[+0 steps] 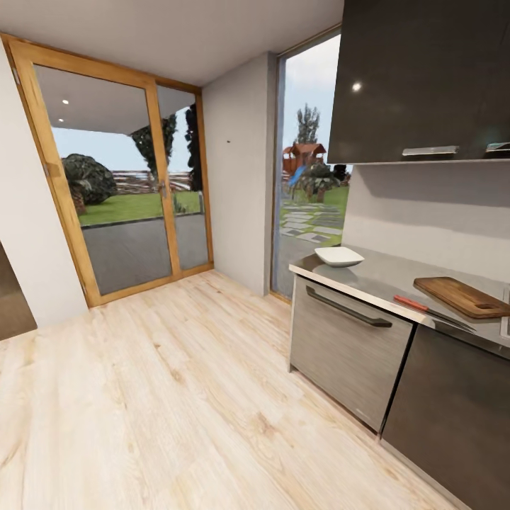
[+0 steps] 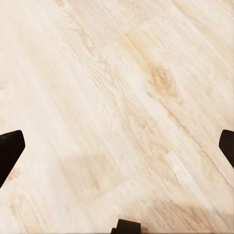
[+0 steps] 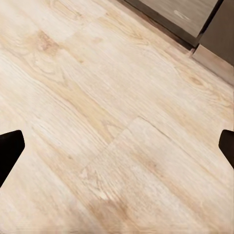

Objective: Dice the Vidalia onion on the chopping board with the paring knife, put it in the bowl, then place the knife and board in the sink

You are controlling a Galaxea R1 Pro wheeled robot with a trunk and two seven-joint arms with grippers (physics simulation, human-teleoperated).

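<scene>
Pale wood-plank floor (image 1: 177,397) is lying nearest, with the left jaws (image 2: 117,146) and right jaws (image 3: 117,146) both hanging spread wide above it, holding nothing. Across the room, the white bowl (image 1: 338,256) is sitting at the countertop's (image 1: 382,276) far end. The chopping board (image 1: 462,296) is lying further along, with the paring knife (image 1: 432,310) just beside it at the front edge.

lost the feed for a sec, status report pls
Both jaws wide open over wood floor. Bowl, paring knife, chopping board on countertop. Path open.

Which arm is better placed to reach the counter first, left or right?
Likely the right: the countertop with the chopping board and paring knife lies to the robot's right, and the right claw hangs open near the cabinets.
</scene>
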